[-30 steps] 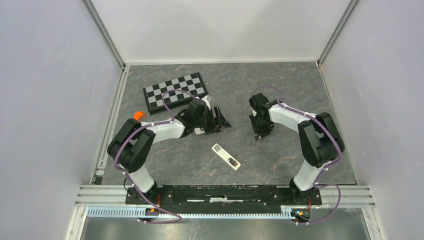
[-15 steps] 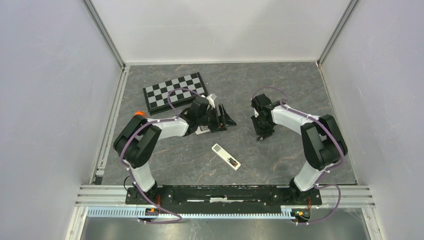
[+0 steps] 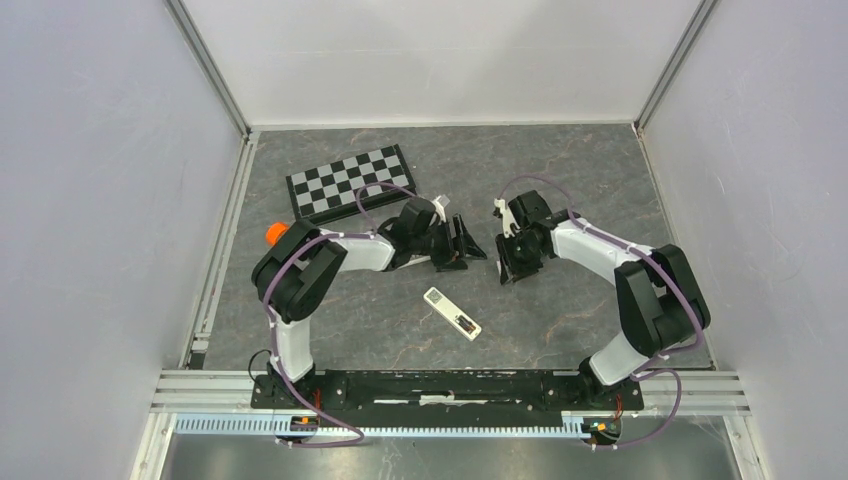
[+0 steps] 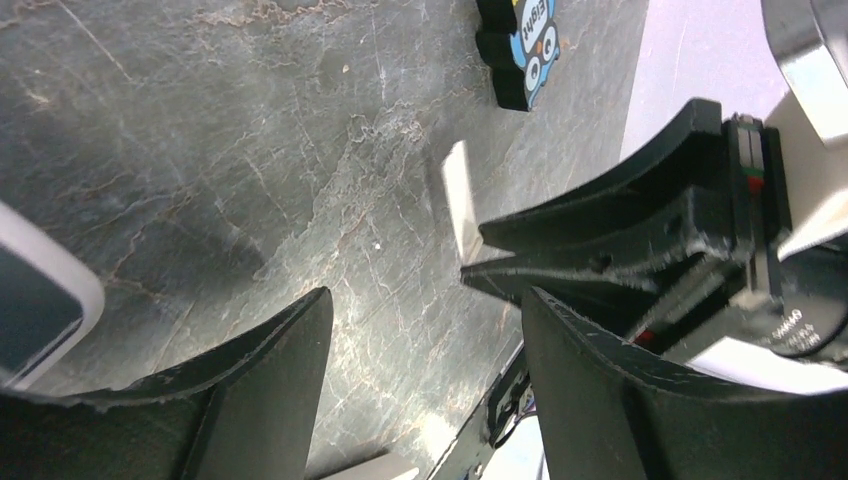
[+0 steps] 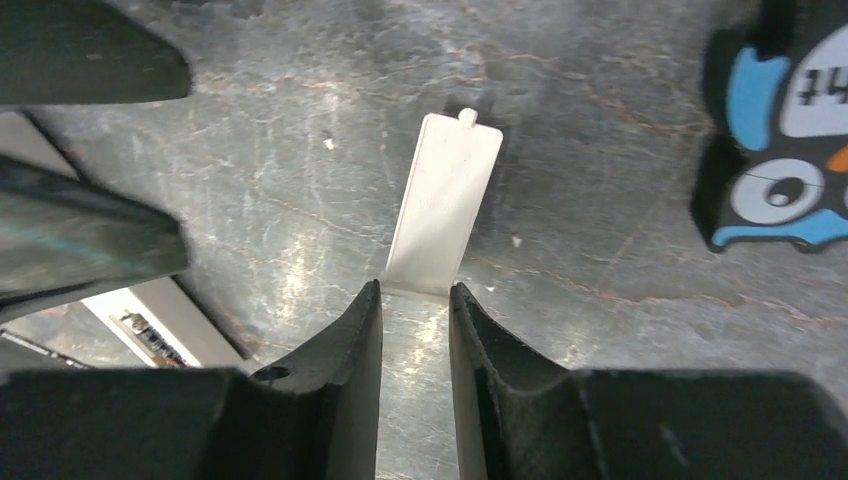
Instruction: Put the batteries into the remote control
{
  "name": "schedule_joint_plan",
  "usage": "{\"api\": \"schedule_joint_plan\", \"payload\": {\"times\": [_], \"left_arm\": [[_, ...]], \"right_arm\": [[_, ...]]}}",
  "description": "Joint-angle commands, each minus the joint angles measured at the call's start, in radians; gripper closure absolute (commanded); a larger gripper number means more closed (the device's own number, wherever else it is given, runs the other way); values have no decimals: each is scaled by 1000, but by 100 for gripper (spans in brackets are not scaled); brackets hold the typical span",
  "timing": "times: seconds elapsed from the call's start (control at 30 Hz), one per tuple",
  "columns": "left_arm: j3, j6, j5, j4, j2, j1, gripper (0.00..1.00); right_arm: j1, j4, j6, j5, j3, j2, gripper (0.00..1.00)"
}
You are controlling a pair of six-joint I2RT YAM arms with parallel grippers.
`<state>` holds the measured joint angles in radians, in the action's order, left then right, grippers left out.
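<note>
- The left gripper (image 4: pixel 425 345) had its 2 fingers (image 4: pixel 270 370) spread wide, with nothing between them except the bare table (image 4: pixel 200 120).
- The right gripper (image 5: pixel 415 290) had its 2 fingers almost together, pinching the lower end of a white cover plate (image 5: pixel 447 190) at frame centre.
- The remote control (image 3: pixel 451 312) lay flat in the lower centre of the top view, recess side up, apart from both grippers.
</note>
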<state>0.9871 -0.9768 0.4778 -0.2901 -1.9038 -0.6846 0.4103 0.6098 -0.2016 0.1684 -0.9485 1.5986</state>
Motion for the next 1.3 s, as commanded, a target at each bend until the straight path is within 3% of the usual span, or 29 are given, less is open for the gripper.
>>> {"api": "schedule_joint_plan", "payload": {"times": [0.0, 0.23, 0.4, 0.57, 0.77, 1.27], "left_arm": [[53, -55, 0, -38, -44, -21, 25], [100, -53, -75, 10, -87, -53, 30], [98, -33, -136, 40, -72, -56, 30], [71, -14, -211, 66, -29, -55, 30], [45, 9, -275, 87, 18, -55, 30], [31, 43, -277, 100, 47, -54, 30]], "right_arm": [[4, -86, 34, 121, 23, -43, 70], [10, -137, 10, 164, 12, -30, 70], [11, -111, -19, 24, -7, -43, 66], [11, -41, -95, -218, -53, -12, 43], [10, -105, -220, -298, -48, 4, 24], [81, -139, -449, -502, -48, 104, 23]]}}
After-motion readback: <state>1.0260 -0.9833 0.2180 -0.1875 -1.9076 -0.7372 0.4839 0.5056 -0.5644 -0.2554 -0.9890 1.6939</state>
